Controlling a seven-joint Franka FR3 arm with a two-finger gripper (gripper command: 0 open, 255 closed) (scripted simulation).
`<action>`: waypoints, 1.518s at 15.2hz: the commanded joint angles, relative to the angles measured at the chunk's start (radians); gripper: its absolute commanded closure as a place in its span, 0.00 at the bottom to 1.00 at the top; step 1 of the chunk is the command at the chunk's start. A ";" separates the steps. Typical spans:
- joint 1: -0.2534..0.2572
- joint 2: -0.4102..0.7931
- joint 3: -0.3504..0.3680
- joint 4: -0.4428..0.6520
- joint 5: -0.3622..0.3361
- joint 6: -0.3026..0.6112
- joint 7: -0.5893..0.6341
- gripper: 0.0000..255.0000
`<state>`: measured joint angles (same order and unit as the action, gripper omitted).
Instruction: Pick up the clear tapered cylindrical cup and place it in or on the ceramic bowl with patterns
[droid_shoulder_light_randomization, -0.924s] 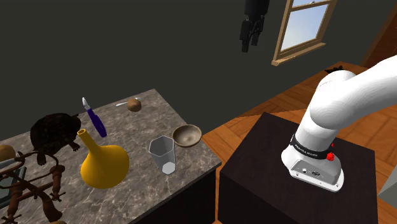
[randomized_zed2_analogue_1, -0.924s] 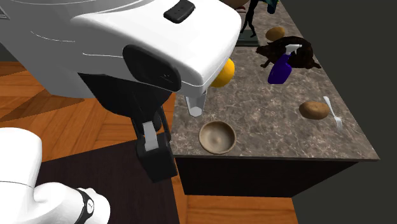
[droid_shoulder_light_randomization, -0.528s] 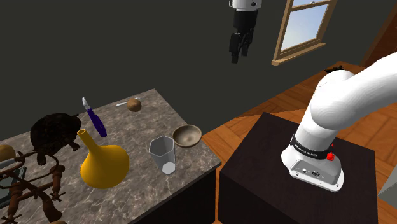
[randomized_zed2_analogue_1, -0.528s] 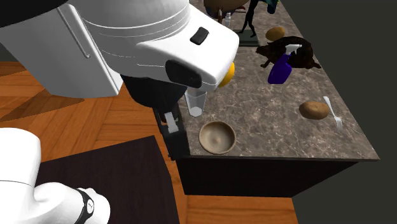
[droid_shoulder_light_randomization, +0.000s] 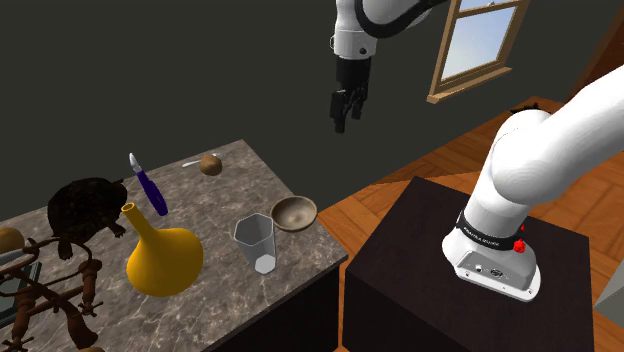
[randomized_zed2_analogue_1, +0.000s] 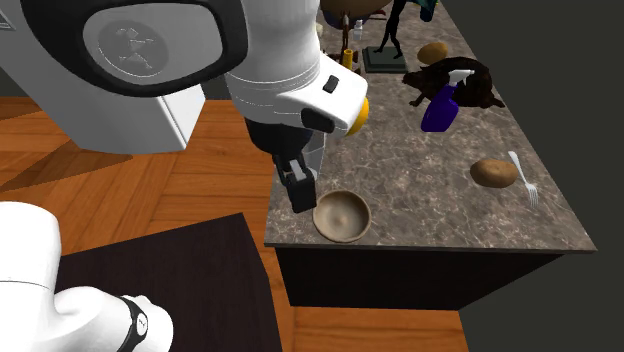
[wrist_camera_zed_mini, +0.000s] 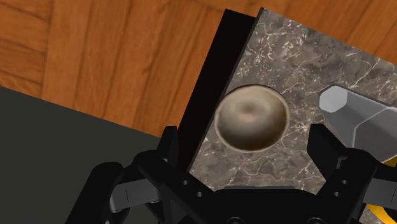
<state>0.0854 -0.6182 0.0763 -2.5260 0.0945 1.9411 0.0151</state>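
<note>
The clear tapered cup (droid_shoulder_light_randomization: 256, 242) stands upright near the marble counter's front edge, with the brown bowl (droid_shoulder_light_randomization: 294, 212) close beside it toward the corner. My gripper (droid_shoulder_light_randomization: 343, 108) hangs high above the counter, pointing down, well apart from both. In the wrist view its fingers (wrist_camera_zed_mini: 168, 150) stand apart with nothing between them; the bowl (wrist_camera_zed_mini: 251, 118) lies just ahead of the gripper (wrist_camera_zed_mini: 247, 153) and the cup (wrist_camera_zed_mini: 356, 113) sits off to one side. In the second exterior view the gripper (randomized_zed2_analogue_1: 298, 190) is next to the bowl (randomized_zed2_analogue_1: 342, 215).
On the counter (droid_shoulder_light_randomization: 300, 262) stand a yellow long-necked vase (droid_shoulder_light_randomization: 160, 255), a purple spray bottle (droid_shoulder_light_randomization: 148, 187), a dark animal figure (droid_shoulder_light_randomization: 85, 210), a potato (droid_shoulder_light_randomization: 210, 164) and a fork (randomized_zed2_analogue_1: 525, 180). The black stand (droid_shoulder_light_randomization: 450, 270) sits beside the counter over wooden floor.
The arm has swung the gripper down and toward the shoulder view's left, closer to the counter corner. Cup and bowl have not moved.
</note>
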 joint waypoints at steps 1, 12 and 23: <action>0.017 0.055 0.026 -0.008 0.019 0.068 0.019 0.00; 0.088 0.399 0.158 0.047 0.065 0.381 0.127 0.00; 0.160 0.803 0.236 0.250 -0.051 0.599 0.296 0.00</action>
<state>0.2355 0.1458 0.3095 -2.2988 0.0589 2.5225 0.2931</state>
